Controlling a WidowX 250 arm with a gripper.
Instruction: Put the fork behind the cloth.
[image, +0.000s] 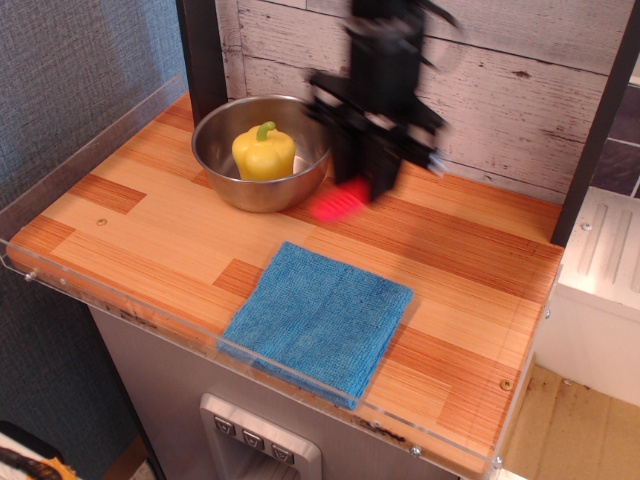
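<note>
The blue cloth (320, 317) lies folded and square near the front edge of the wooden counter. My black gripper (368, 180), blurred by motion, hangs above the counter just right of the steel bowl and behind the cloth. It is shut on the fork (340, 203), whose red handle sticks out below and to the left of the fingers. The fork's metal head is hidden inside the gripper. The fork is held above the wood, apart from the cloth.
A steel bowl (300, 170) with a yellow bell pepper (264, 151) stands at the back left. A white plank wall runs behind the counter. A clear acrylic rim (120, 300) borders the front and left edges. A dark post (595, 130) stands at the right.
</note>
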